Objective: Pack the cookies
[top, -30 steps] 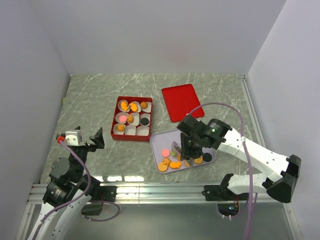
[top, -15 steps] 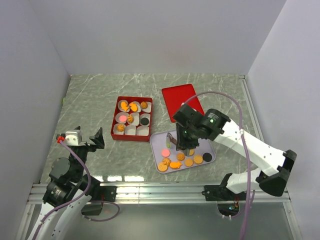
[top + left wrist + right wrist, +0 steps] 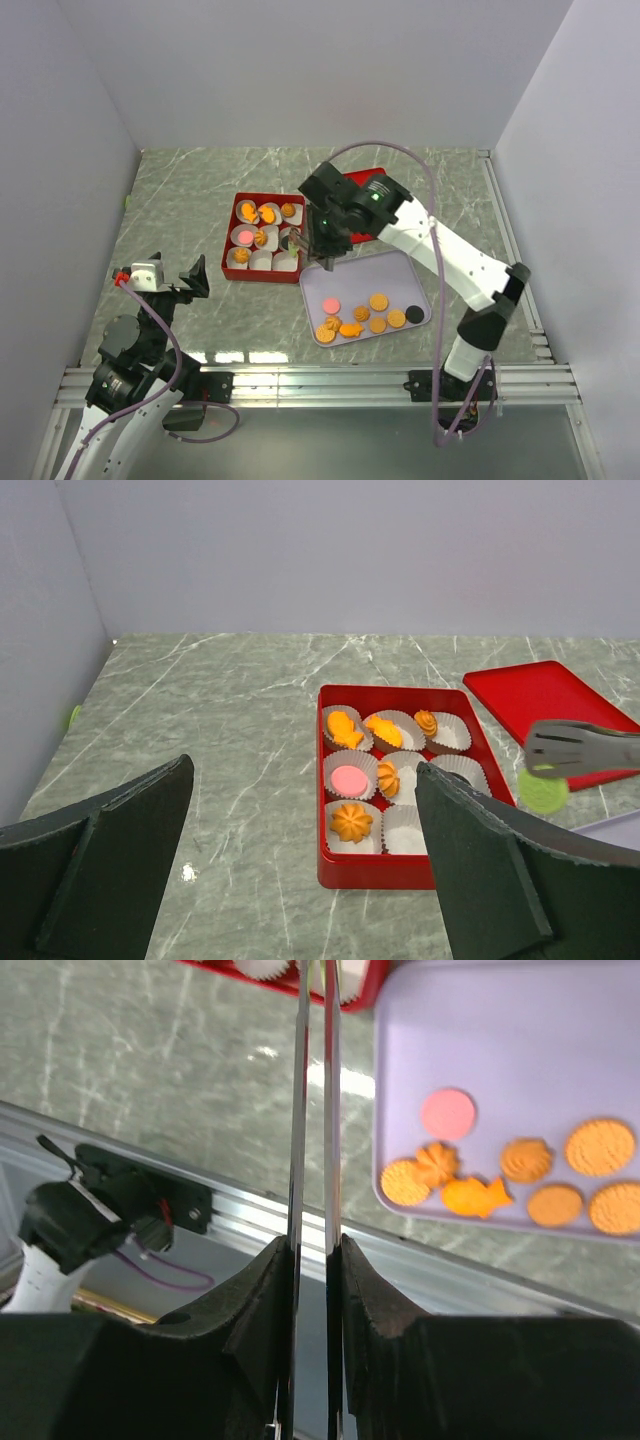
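Left wrist view puts the left end effector (image 3: 300, 880) nearest, its dark fingers spread wide with nothing between them, high over the worktop (image 3: 180, 190) near its front edge. Beyond it, loose cookies (image 3: 378, 301) lie flat on the lilac tray (image 3: 390, 275). They look like thin, light, dry discs that would likely crumble under a hard squeeze, so a gentle pinch across the rim suits them. Being round, they have no long axis. Only the fish-shaped one (image 3: 350, 328) does, and it runs roughly left to right. Farther on, the right end effector (image 3: 298, 243) has its slim fingers closed on a green cookie (image 3: 542, 794), held up beside the right wall of the red box (image 3: 400, 870) with its face tipped partly upward. Whether it hangs over a cup I cannot tell. Paper cups (image 3: 402, 822) in the box hold several cookies, and some look bare. Farthest lies the red lid (image 3: 530, 690), flat.
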Motion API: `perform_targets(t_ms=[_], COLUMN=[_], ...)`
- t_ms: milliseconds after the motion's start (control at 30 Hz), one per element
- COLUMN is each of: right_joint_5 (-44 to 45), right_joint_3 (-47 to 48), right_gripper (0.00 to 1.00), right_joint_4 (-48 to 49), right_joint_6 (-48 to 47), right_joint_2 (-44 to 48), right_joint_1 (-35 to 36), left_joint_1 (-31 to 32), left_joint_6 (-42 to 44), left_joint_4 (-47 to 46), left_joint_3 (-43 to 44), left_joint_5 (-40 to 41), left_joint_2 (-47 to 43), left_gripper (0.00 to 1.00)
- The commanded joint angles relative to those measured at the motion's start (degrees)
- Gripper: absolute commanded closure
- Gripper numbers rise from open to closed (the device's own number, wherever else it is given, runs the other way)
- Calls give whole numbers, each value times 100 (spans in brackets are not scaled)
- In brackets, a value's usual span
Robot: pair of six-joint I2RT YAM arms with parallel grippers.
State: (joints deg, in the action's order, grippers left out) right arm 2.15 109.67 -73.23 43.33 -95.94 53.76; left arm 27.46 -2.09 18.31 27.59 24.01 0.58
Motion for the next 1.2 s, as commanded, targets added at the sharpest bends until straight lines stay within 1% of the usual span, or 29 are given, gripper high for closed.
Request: perform_targets(t_ms=[0,133,333,633,833,1167], right_joint_5=[-135,-364,-619,-901,-954,-831], right_joint_3=[607,994,1417,1057,1039,1136], right_gripper=[73,73,73,73,73,68], right_joint_4=[177,458,555,951,1144,1065], right_joint_6=[-141,-202,-264,-299,-308,-378], right_joint_2=[-362,-767,-1427,-1779,-1928,-2139], right_joint_1=[30,38,30,38,38,38], left_joint_1=[13,5,5,5,22,31], left_joint_6=[103,103,130,147,147,147], left_joint_4=[-99,-90,-117,-134,-143,-143], left_joint_3=[18,9,0,-17,-26,-26], left_joint_5=[-54,-63,-89,-116,-125,-81], left_joint_2=[-269,-269,-243,-199,-164,-146], left_gripper=[1,1,0,1,1,1])
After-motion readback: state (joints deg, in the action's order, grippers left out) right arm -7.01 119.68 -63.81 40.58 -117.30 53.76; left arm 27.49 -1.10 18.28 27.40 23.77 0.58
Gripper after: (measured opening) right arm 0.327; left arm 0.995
